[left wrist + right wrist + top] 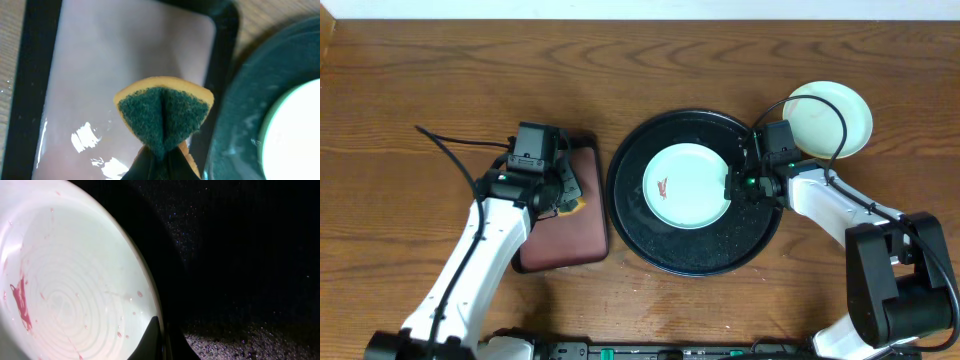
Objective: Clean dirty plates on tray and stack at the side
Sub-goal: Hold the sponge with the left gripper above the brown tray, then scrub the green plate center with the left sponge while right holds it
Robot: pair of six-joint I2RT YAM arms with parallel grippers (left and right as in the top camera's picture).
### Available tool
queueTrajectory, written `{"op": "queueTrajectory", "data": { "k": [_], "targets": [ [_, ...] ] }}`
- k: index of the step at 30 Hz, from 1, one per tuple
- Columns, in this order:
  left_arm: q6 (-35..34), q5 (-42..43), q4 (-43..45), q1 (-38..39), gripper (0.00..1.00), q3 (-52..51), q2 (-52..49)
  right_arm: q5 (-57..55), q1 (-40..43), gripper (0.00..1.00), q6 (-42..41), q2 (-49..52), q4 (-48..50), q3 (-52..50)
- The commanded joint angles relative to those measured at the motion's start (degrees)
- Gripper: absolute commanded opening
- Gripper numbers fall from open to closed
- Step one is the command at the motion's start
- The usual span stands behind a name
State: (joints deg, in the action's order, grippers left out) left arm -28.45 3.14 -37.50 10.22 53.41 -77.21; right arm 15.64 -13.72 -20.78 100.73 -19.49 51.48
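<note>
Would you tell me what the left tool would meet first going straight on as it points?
Likely the maroon tray: the sponge held in the left tool would land on it first, though depth is unclear.

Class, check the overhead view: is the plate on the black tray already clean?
No, the plate on the black tray bears a reddish smear left of its centre.

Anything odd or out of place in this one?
Only the sponge: the left gripper pinches it folded double, green scouring face showing, over the maroon tray. The red smear on the plate is expected dirt.
</note>
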Motion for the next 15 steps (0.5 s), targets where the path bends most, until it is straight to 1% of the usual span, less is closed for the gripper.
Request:
{"op": "queueTrajectory", "data": {
  "k": [1, 3, 5, 6, 8, 11, 15],
  "targets": [
    [1.8, 2.9, 0.2, 0.2, 0.07, 5.0, 7.1, 0.5, -0.3, 0.01, 1.1, 1.3, -0.8, -0.2],
    [0.0, 4.5, 2.1, 1.0, 0.07, 5.1, 10.6, 0.7, -0.3, 0.01, 1.1, 1.3, -0.7, -0.2],
    [-5.1, 4.7, 3.5, 2.7, 0.07, 5.1, 12.7, 0.9, -0.3, 0.01, 1.1, 1.3, -0.5, -0.2],
    [-7.5, 4.7, 4.2, 4.1, 0.07, 5.1, 13.0, 0.9, -0.3, 0.01, 1.1, 1.3, -0.4, -0.2],
    [-9.4, 4.6, 5.5, 6.3, 0.08, 4.8, 12.3, 0.9, -0.3, 0.01, 1.1, 1.3, -0.4, -0.2],
    [-11.1, 4.6, 9.2, 10.8, 0.07, 3.9, 8.8, 0.9, -0.3, 0.01, 1.1, 1.3, -0.4, -0.2],
    [-14.4, 4.7, 15.9, 17.1, 0.07, 3.7, 0.0, 0.9, -0.3, 0.01, 1.1, 1.3, -0.4, -0.2]
  ]
}}
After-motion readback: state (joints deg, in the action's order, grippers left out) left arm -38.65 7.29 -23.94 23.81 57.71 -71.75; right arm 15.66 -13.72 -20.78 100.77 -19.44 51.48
